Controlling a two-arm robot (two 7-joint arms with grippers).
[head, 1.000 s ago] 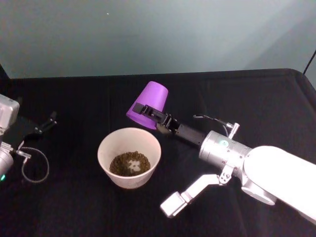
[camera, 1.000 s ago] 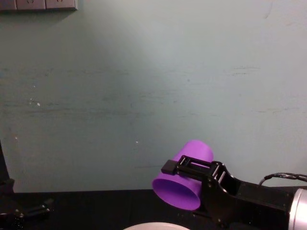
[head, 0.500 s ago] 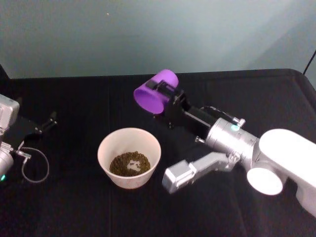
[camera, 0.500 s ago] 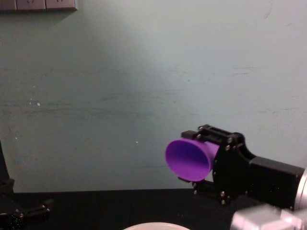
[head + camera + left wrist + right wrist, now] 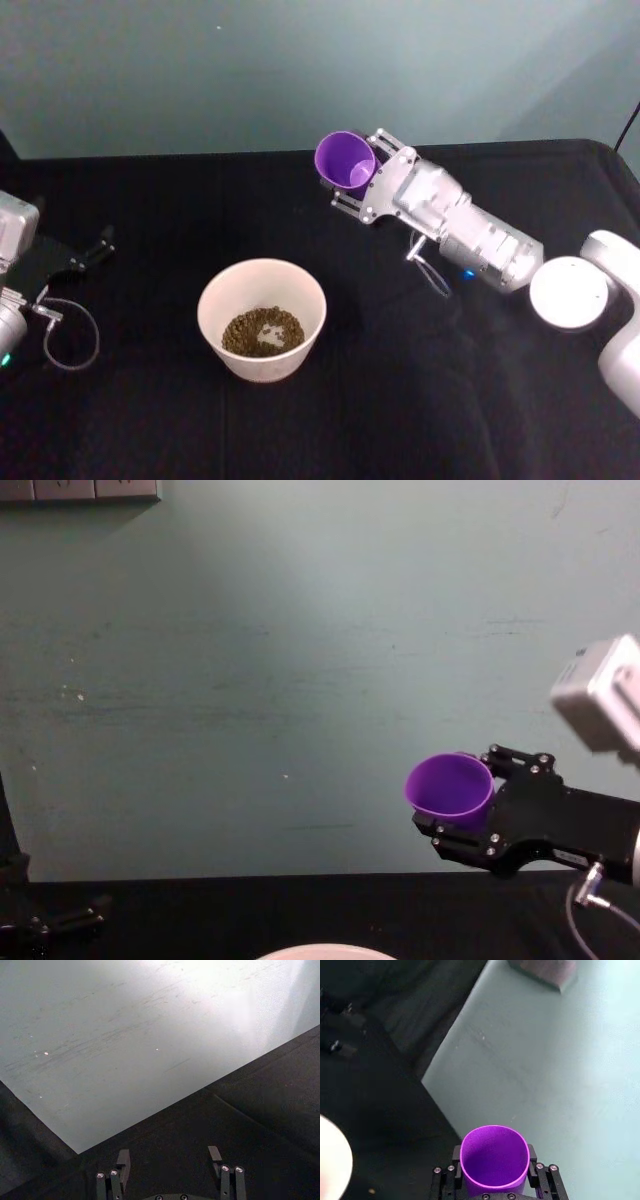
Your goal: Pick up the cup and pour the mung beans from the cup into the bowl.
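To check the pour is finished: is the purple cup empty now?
Empty: the cup shows only bare purple inside, and the mung beans lie in the bowl.

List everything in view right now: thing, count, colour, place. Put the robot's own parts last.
cup: one, bright purple, held in the air over the far middle of the table, behind and to the right of the bowl, tipped with its mouth facing the robot's left; nothing shows inside it in the right wrist view.
bowl: one, pale pinkish-white, on the table near the middle front.
mung beans: one heap, olive-brown, in the bottom of the bowl.
table: one, covered in black cloth.
wall: one, pale grey-green, behind the table.
cable loop: one, grey, on the table at the left.
right claw: black fingers shut on the cup's sides.
left claw: black fingers open, parked at the table's left edge.
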